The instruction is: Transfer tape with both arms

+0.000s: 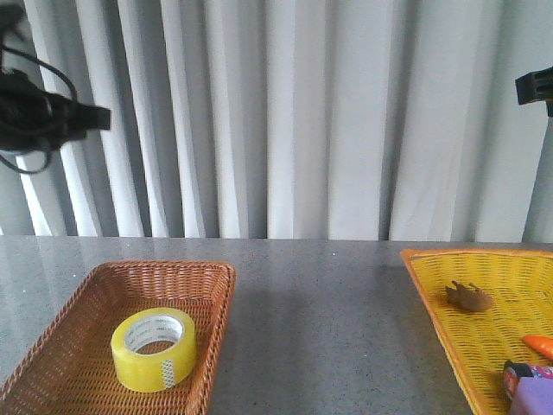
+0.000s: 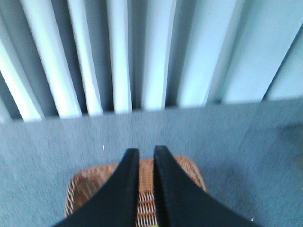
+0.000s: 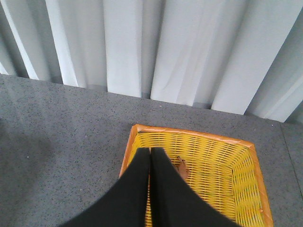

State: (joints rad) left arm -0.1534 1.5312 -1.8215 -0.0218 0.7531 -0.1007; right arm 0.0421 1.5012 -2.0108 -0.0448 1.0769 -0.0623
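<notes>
Front view only: one tape [image 1: 154, 348] lying flat in brown basket [image 1: 104, 285] at left of worktop [image 1: 320, 328]. Yellow basket [image 1: 484, 346] at right holds one brown item [image 1: 468, 296], one orange item [image 1: 540, 346], one purple item [image 1: 531, 398].

Left wrist view: left end effector [image 2: 146, 151] raised above brown basket, fingers nearly closed with narrow gap, holding nothing; tape barely visible.

Right wrist view: right end effector [image 3: 150, 150] above yellow basket, fingers pressed together, empty.

Count: two baskets, two arms, one curtain [image 1: 285, 112].
</notes>
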